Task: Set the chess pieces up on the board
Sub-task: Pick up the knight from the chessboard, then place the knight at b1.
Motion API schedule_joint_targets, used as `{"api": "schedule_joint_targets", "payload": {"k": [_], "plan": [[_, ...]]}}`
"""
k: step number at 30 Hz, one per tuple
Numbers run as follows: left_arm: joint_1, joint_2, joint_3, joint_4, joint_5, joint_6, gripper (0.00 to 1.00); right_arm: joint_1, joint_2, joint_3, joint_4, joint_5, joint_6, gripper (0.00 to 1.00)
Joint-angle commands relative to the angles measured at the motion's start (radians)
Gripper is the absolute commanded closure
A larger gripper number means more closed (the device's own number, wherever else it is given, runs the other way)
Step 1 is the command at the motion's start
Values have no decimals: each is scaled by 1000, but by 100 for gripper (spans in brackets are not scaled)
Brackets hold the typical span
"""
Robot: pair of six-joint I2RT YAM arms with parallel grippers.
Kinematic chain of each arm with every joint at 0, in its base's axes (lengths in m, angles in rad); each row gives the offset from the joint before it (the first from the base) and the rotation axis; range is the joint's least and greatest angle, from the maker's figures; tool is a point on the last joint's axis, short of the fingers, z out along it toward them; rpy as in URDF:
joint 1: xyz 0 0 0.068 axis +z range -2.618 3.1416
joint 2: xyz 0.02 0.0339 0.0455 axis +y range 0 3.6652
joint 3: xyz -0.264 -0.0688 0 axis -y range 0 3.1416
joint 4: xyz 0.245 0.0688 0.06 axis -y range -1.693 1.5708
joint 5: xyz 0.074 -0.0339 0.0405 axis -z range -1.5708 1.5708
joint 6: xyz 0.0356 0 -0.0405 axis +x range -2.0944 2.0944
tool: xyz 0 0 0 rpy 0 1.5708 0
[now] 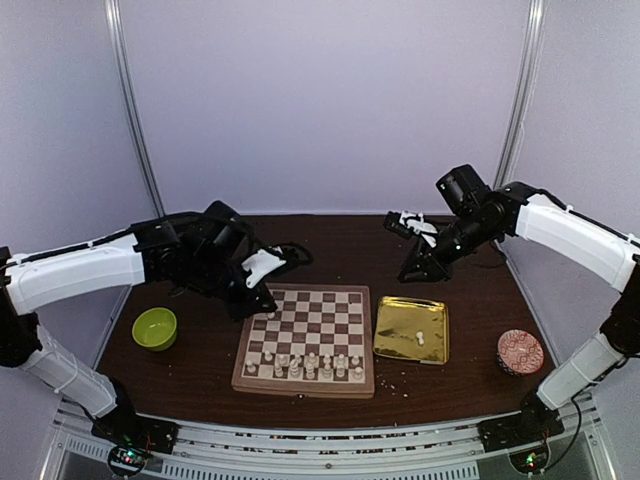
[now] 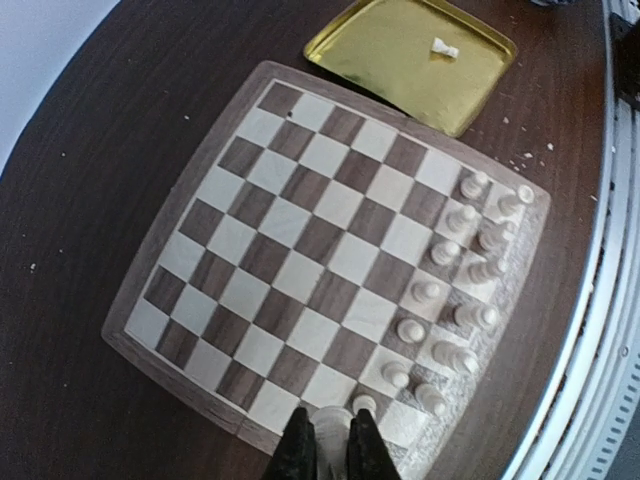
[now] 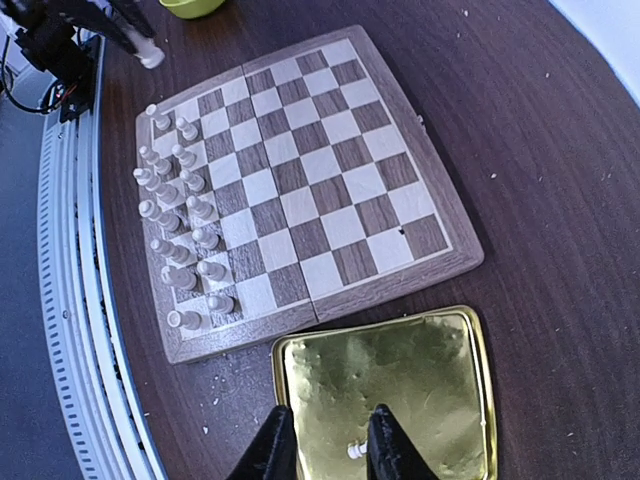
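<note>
Left gripper (image 2: 331,447) is clamped on one cream piece (image 2: 330,426), held upright between the black fingertips, above the 9 o'clock edge of the board (image 2: 300,230) in the top view. The rest of the chess pieces (image 1: 305,365) stand in two rows along the board's 6 o'clock edge, and the squares beyond them are bare. Over at the board's 3 o'clock, the gold tray (image 1: 400,322) sits just beside it with a lone piece (image 3: 355,451) lying on it. The right gripper (image 3: 325,445) hangs above that tray, fingers apart, gripping nothing. Green bowl (image 1: 155,328) sits at 9 o'clock off the board, a patterned round dish (image 1: 520,352) far out at 3 o'clock, and crumbs (image 2: 520,160) dot the dark table (image 1: 200,375)
</note>
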Motion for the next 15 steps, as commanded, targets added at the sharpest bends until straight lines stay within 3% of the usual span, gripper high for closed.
{"api": "schedule_joint_targets", "payload": {"k": [1, 15], "plan": [[-35, -115, -177, 171, 60, -21, 99, -10, 42, -61, 48, -2, 20, 76], [-119, -106, -314, 199, 17, 38, 99, -12, 60, -78, 44, -3, -2, 76]]}}
